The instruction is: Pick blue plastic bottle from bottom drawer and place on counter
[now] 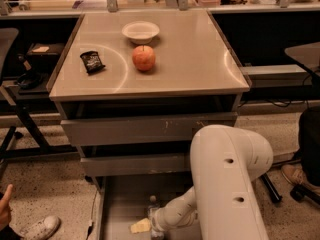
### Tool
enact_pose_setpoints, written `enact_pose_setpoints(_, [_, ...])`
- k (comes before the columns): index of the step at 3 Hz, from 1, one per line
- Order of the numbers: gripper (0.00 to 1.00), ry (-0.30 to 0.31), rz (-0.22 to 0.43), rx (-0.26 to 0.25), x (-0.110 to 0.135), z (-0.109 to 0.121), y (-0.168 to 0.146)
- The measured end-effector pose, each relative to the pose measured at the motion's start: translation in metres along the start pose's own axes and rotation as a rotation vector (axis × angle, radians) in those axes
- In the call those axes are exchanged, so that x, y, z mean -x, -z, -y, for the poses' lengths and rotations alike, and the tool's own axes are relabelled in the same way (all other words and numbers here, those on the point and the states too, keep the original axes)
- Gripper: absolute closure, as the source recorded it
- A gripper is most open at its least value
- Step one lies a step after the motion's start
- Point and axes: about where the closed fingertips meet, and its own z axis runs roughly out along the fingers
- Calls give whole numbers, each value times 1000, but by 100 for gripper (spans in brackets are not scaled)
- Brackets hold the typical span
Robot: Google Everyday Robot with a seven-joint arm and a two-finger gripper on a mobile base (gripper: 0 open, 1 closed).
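Note:
The bottom drawer [117,204] is pulled out at floor level, a shallow grey tray. A small clear bottle [152,202] lies in it, its middle hidden by the gripper. My gripper [154,225] is low inside the drawer at the end of the white arm [227,184], right against the bottle's middle. Whether it holds the bottle cannot be told. A pale yellow piece [140,226] shows just left of the gripper. The counter [190,59] is the beige top of the cabinet above.
On the counter stand a white bowl [140,31], a red apple [143,58] and a small black packet [92,62]. Two grey drawers [145,129] sit above the open one. A person's shoe [42,228] is on the floor at left.

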Motion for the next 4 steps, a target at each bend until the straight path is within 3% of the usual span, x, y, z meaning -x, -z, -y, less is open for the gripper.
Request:
enact_pose_setpoints(3, [0,-33,-16,-59,-7,38,-44])
enact_pose_setpoints(4, [0,-62,-32,-74,7,45,-85])
